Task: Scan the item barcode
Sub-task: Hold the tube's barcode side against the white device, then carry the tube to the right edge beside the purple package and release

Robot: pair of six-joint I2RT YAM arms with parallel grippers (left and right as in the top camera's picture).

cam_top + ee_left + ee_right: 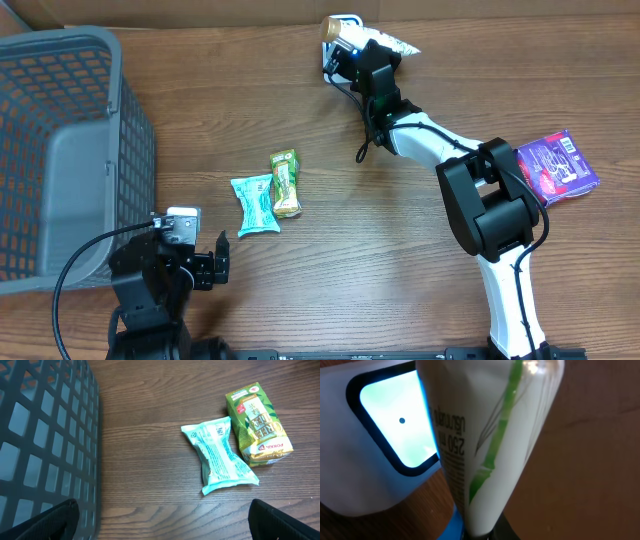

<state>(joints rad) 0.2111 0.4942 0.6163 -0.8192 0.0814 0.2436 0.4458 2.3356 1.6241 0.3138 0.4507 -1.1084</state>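
Wood-grain table (pixel 400 280) seen from above. Top centre: right gripper (pixel 352 50) at end of white-and-black arm, pinched tight on a white pouch (pixel 396 43) w/ green stripes. Close-up from right wrist cam: same pouch (pixel 490 450) upright, filling mid-frame, narrow end down at bottom edge in the grip; small print incl. "250" on its left face. Just behind and left of it, white scanner (pixel 355 480) w/ dark-rimmed window glowing pale green. Pouch overlapping window's right edge; touching or apart, can't tell. Barcode not made out.

Bottom left of overhead view: left gripper (pixel 220 262), jaws spread wide, empty, just right of grey mesh basket (pixel 130 140). From left wrist cam: dark fingertips (pixel 45 522) at both bottom corners, basket wall at left. Mid-table: teal snack packet (pixel 253 205) lying flat, green drink carton (pixel 285 183) tight against its right side. Far right, beside right arm's base: purple packet (pixel 558 168), well apart from the rest.
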